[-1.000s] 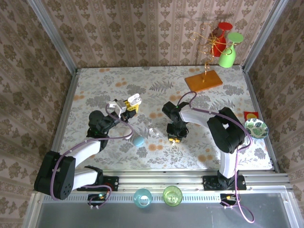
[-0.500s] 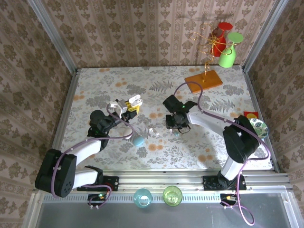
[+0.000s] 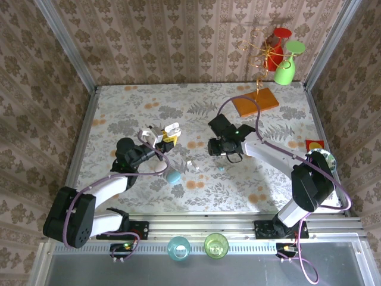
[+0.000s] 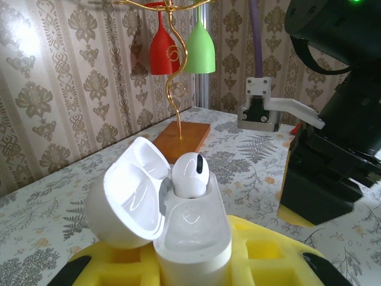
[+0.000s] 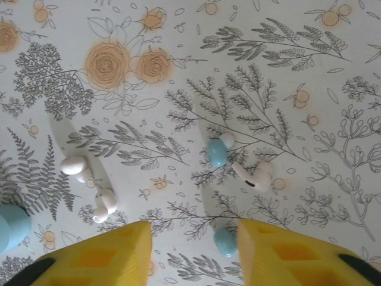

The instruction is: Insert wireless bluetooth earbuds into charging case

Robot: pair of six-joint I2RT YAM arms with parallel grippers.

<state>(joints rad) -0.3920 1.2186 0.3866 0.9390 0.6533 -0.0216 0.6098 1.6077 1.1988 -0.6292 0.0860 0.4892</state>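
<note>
Left gripper point(image 3: 167, 132) clamped on the open white case point(image 4: 191, 235), lid up, one white earbud point(image 4: 190, 174) seated in it. Right gripper point(image 5: 193, 247) above the desk point(image 5: 309, 71), jaws apart, holding nothing. Loose on desk below it: teal buds point(image 5: 216, 152), white buds point(image 5: 76, 165). Blue case point(image 3: 173, 176) on desk, between the arms.

Left wrist view: white case point(image 4: 193, 238) base cut off by btm edge; stem of seated earbud point(image 4: 190, 174) hidden inside case. Right wrist view: blue case point(image 5: 11, 226) cropped at left edge; teal earbud point(image 5: 225, 241) partly hidden by finger of right gripper point(image 5: 191, 244). Top view: loose white bud point(image 3: 189, 163) too small for shape to be made out.
</note>
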